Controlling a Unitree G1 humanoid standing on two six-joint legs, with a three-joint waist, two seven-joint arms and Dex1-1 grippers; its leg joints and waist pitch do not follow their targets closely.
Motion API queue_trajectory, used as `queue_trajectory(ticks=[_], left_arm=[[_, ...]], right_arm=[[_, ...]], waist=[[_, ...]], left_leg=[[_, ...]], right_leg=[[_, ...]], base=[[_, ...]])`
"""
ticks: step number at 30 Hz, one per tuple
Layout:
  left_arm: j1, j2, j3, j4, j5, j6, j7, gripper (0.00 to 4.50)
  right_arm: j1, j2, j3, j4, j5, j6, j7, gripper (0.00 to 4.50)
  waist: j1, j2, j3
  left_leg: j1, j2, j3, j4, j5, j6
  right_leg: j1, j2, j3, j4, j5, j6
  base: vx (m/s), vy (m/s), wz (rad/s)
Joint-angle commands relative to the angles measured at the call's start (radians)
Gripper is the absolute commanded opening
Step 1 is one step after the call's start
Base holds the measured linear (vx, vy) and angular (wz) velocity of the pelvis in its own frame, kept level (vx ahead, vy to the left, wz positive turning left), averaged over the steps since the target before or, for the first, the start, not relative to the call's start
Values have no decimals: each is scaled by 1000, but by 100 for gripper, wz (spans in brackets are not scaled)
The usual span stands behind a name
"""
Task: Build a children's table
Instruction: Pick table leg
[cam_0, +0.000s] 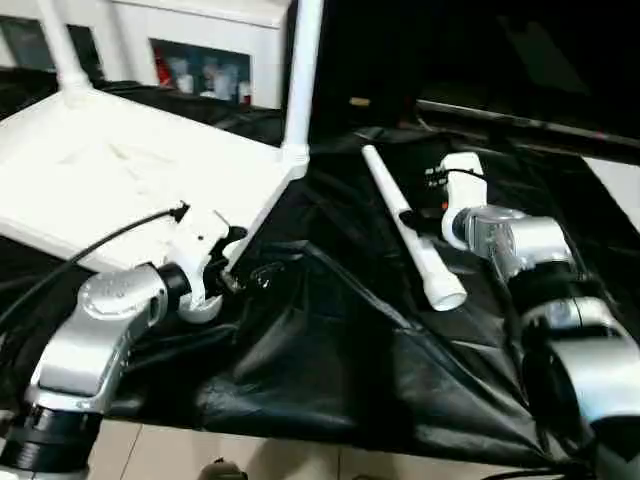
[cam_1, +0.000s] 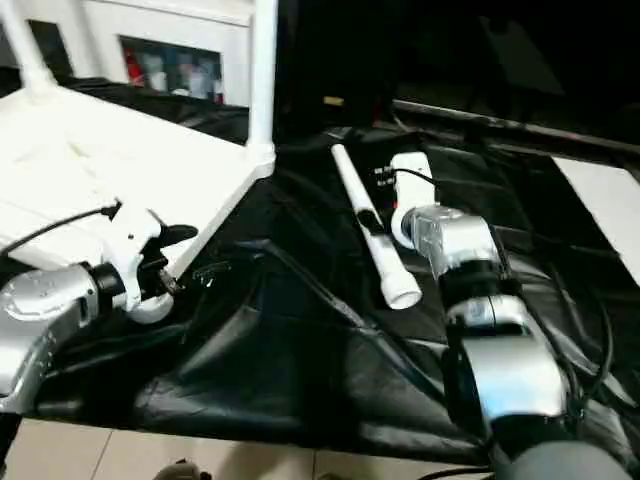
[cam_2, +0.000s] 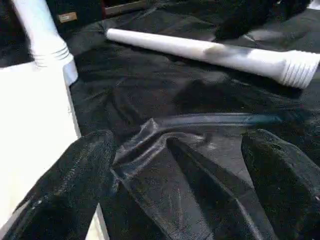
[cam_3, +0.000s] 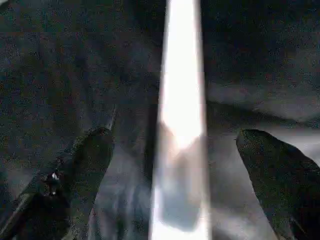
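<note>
— Nearest? Left gripper (cam_0: 232, 262), fingers (cam_2: 70, 185) spread wide and empty, hovering at the near edge of the upturned table top (cam_0: 120, 170) over crumpled black sheet (cam_0: 340, 360).

— Further out? Loose leg (cam_0: 412, 232) lying flat on the sheet, threaded end nearest; right gripper (cam_3: 175, 165) straddling it, fingers apart, not yet closed. Beyond, two legs (cam_0: 300, 75) already upright in corner sockets.

— Step in hand? Probably picking up the next leg. Next: closing on it, lifting, aligning threads with a free socket.

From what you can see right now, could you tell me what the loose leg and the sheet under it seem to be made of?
Loose leg: probably moulded white plastic, smooth, with ridges at its wide end. Sheet: likely thin black plastic film, glossy and creased into sharp folds.
</note>
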Motion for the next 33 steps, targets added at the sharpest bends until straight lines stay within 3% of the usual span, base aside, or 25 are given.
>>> queue_trajectory(ticks=[1, 3, 4, 5, 6, 7, 8, 10, 17, 23, 27, 32, 33], left_arm=[[-25, 18, -25, -47, -31, 35, -38, 450], [-34, 28, -37, -59, -35, 45, -50, 450], [-35, 28, -37, -59, -35, 45, -50, 450], [-38, 27, -40, -63, -35, 46, -49, 450], [-38, 26, -39, -67, -36, 46, -48, 450], [-38, 27, -37, -75, -36, 50, -51, 450], [-38, 27, -37, -75, -36, 50, -51, 450], [-26, 31, -31, -96, -41, 65, -54, 450], [-10, 35, -31, -118, -50, 86, -65, 450], [-16, 49, -45, -149, -89, 139, -80, 450], [-17, 47, -48, -158, -92, 151, -80, 450], [-21, 38, -45, -155, -80, 154, -58, 450], [-36, 11, -31, -131, -51, 138, 11, 450]], right_arm=[[-43, -23, 12, 78, -29, 31, 54, 446], [-73, -26, 16, 132, -40, 36, 97, 446], [-75, -26, 17, 134, -41, 36, 98, 429], [-86, -30, 21, 153, -50, 35, 103, 429], [-92, -35, 32, 163, -62, 35, 111, 429], [-106, -40, 47, 186, -80, 31, 123, 407], [-106, -40, 47, 186, -80, 31, 123, 401], [-124, -50, 63, 224, -99, 29, 141, 382], [-129, -57, 63, 260, -101, 24, 144, 327], [-125, -62, 48, 322, -122, 8, 163, 263], [-116, -64, 51, 328, -126, 9, 170, 228], [-117, -65, 27, 331, -106, 6, 161, 189], [-121, -67, 3, 333, -91, 0, 162, 188]], waist=[[-6, 32, -68], [-3, 27, -67], [-2, 28, -67], [-1, 20, -68], [-1, 20, -68], [-2, 16, -69], [-3, 19, -68], [-3, 9, -64], [-1, 10, -63], [0, 6, -64], [0, 7, -62], [0, 6, -63], [-3, 4, -64]], left_leg=[[7, 46, -6, -64, -89, -49], [2, 49, -3, -62, -46, -33], [1, 49, -3, -62, -40, -30], [0, 50, -3, -61, -27, -24], [-1, 51, -1, -61, -16, -20], [-1, 51, -1, -60, -12, -18], [0, 51, 0, -59, -12, -16], [-1, 53, 2, -61, -34, -17], [3, 57, 14, -60, -49, -30], [-2, 56, 15, -59, -41, -30], [-1, 57, 15, -60, -52, -30], [-2, 57, 15, -59, -42, -27], [-2, 57, 16, -58, -43, -27]], right_leg=[[46, -103, 55, -60, 45, -209], [48, -103, 56, -56, 117, -222], [49, -103, 56, -55, 124, -224], [51, -105, 56, -53, 130, -227], [51, -105, 55, -54, 133, -226], [51, -104, 55, -53, 134, -228], [49, -105, 54, -54, 126, -232], [47, -107, 55, -58, 73, -224], [41, -106, 55, -61, 17, -203], [41, -104, 54, -58, 38, -203], [40, -106, 54, -61, 5, -196], [41, -104, 54, -59, 21, -194], [41, -102, 54, -59, 25, -194]], base=[[0, 0, 0], [0, 0, 0], [0, 0, 0], [0, 0, 0], [0, 0, 0], [0, 0, 0], [0, 0, 0], [0, 0, 0], [0, 0, 0], [0, 0, 0], [0, 0, 0], [0, 0, 0], [0, 0, 0]])
